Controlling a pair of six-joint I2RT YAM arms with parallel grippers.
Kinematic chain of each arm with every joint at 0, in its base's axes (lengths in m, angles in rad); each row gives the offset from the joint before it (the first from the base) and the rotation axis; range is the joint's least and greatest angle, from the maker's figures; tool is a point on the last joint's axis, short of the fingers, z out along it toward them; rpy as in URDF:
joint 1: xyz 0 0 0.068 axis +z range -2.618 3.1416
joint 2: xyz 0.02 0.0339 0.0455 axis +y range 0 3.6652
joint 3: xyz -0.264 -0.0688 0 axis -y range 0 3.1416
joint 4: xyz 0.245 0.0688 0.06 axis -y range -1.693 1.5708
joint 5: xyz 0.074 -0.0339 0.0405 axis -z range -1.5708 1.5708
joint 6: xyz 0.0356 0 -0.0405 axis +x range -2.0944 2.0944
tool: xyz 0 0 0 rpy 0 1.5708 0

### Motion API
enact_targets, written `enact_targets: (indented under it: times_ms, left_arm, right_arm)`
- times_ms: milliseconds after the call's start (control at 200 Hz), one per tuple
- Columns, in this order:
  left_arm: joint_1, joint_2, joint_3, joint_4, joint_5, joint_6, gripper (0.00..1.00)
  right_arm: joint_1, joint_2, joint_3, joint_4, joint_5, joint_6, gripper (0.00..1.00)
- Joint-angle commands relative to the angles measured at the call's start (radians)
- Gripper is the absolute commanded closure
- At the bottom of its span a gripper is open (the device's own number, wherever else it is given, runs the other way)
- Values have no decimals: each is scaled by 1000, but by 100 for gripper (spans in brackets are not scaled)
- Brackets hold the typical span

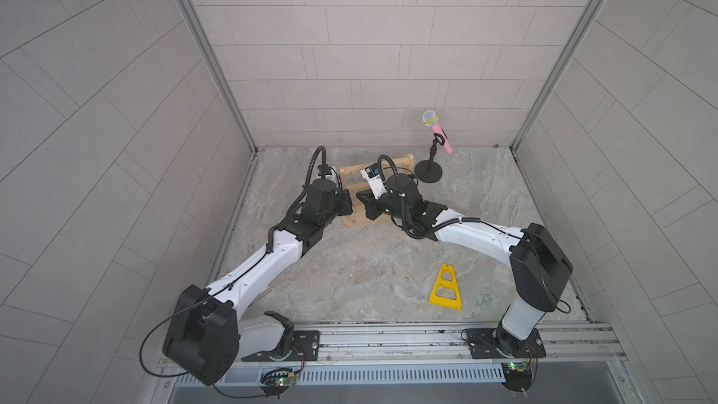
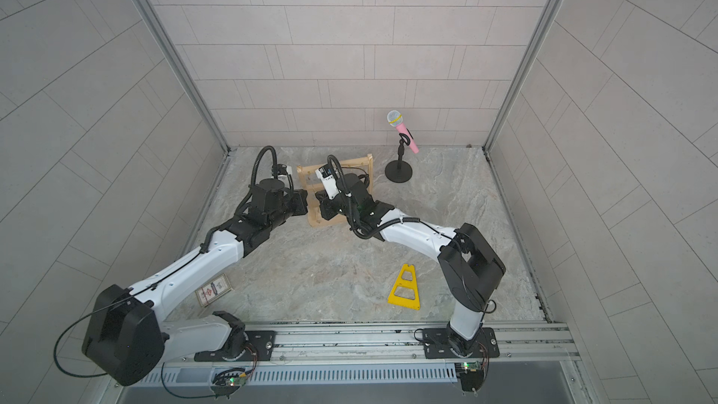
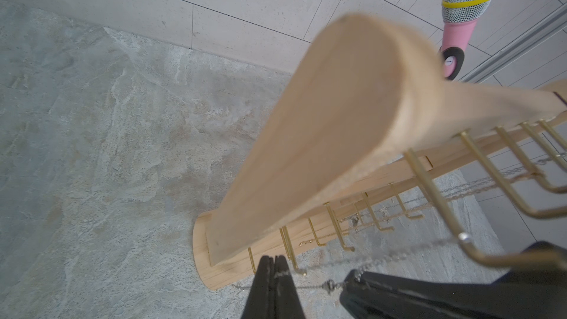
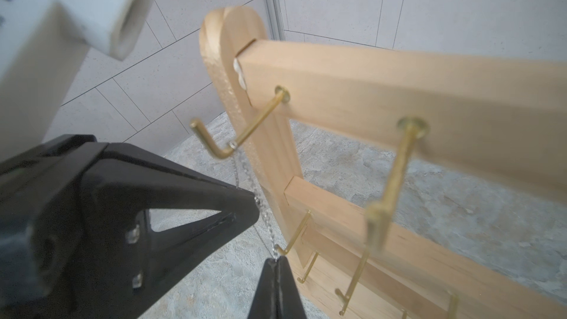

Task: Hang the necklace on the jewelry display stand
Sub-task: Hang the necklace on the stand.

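The jewelry display stand [image 1: 351,170] [image 2: 307,177] is a pale wooden rack with gold hooks, standing at the back of the table. The necklace [image 3: 377,259] [image 4: 260,210] is a thin silver chain draped over the end hook [image 4: 228,148] [image 3: 464,237] of the top bar. From that hook it runs down to both grippers. My left gripper [image 3: 274,259] [image 1: 349,204] is shut on one strand. My right gripper [image 4: 277,259] [image 1: 359,200] is shut on the other, just beside the left one, in front of the stand's post [image 4: 270,154]. A clasp [image 3: 329,285] hangs on the chain between them.
A pink microphone [image 1: 437,130] [image 3: 458,35] on a black round-based stand [image 1: 428,174] is right of the rack. A flat yellow triangular frame [image 1: 445,287] lies front right. A printed card [image 2: 214,290] lies under the left arm. Other chains [image 3: 478,185] hang on lower hooks.
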Motion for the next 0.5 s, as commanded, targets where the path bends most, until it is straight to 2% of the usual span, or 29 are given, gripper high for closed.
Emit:
enact_targets:
  times_ms: [0,495]
  left_arm:
    - [1,0,36,-5,0,14,100]
    - [1,14,37,-4,9,9,100]
  right_arm:
    - [-2,-27,2,-25,40,-12,99]
    - [-29,8,24,-3,56,25,99]
